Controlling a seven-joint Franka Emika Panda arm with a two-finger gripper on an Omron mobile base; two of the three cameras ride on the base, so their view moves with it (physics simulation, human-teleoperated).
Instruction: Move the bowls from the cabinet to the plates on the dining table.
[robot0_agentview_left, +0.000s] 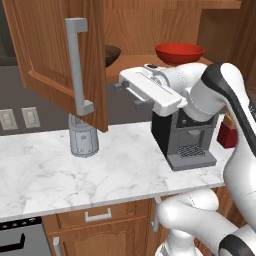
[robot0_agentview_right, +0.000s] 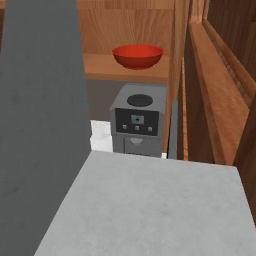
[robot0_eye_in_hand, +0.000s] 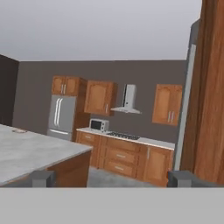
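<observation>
So the hand (robot0_agentview_left: 119, 86) sits wide open with nothing in it, poking out sideways right beside the swung-open door (robot0_agentview_left: 60, 55) of the cabinet (robot0_agentview_left: 150, 30), just under the shelf edge. In the hand view the finger tips (robot0_eye_in_hand: 41, 178) stand far apart and it's looking past the door edge into the far kitchen, not at any bowl. What I'd worry about: the wrist is really close to that door and its grey bar handle (robot0_agentview_left: 76, 65), so any swing toward the shelf could clip the door or catch the shelf lip. Also the coffee machine (robot0_agentview_left: 187, 137) on the tabletop (robot0_agentview_left: 60, 175) sits right below the arm, so dropping down is risky too. As for the goods, the red bowl (robot0_agentview_left: 179, 52) rests on the cabinet shelf, up and off to the arm's side of the hand, well apart from the fingers. The dark brown bowl (robot0_agentview_left: 112, 52) is much nearer, on the shelf just above the hand, half hidden behind the door. Both need a reorient first, I reckon.
</observation>
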